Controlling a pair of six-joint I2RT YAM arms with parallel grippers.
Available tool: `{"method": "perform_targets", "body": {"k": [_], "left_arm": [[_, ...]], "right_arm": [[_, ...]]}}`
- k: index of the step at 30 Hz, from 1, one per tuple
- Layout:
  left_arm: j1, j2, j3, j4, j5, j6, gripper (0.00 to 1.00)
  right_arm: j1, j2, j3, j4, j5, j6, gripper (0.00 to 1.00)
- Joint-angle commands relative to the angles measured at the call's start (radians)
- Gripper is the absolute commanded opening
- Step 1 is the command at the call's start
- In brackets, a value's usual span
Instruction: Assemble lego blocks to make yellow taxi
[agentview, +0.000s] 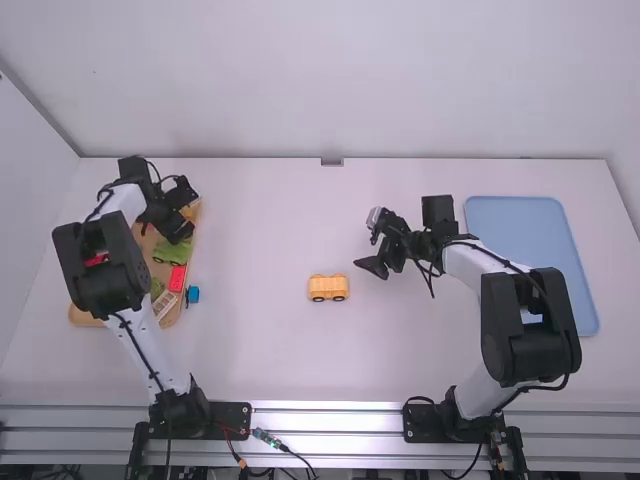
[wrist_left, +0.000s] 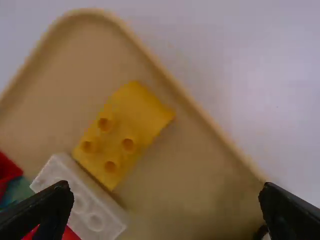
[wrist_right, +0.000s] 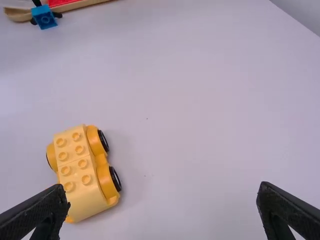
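- Left gripper: up over the far end of the wooden tray, on my left. Its own wrist view has the fingers well apart, above the tray.
- Yellow sloped brick: lying in the wooden tray, studs up, four of them, sloped part beside the studs. Sits between the two fingertips in that view, ungripped.
- White brick: also studs up, right against the yellow one or just beside it; can't tell if they touch. One fingertip overlaps it in view.
- Right gripper: over mid-table, fingers apart. Its forearm runs back past the near part of the blue tray.
- Yellow car base: upright on the white table, near the right gripper, on the side toward my left arm. Black wheels down its sides, two studded sections on top, end to end. That's the taxi body so far.
- Green wheeled piece and red brick: in the wooden tray, both toward its mid-table edge.
- Blue block: just outside the wooden tray on the mid-table side, dark parts attached or touching; can't tell which.
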Motion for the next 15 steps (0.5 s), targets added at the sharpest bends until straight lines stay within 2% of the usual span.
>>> {"method": "perform_targets", "body": {"k": [1, 6, 15], "left_arm": [[-0.005, 0.011, 0.062, -0.021, 0.045, 0.025, 0.99], [-0.003, 0.031, 0.122, -0.05, 0.054, 0.043, 0.99], [-0.004, 0.235, 0.386, -0.237, 0.034, 0.084, 0.99]], "right_arm": [[0.003, -0.024, 0.015, -0.002, -0.01, 0.007, 0.99], [0.024, -0.024, 0.015, -0.002, -0.009, 0.003, 0.99], [0.084, -0.024, 0.015, 0.009, 0.038, 0.003, 0.99]]}}
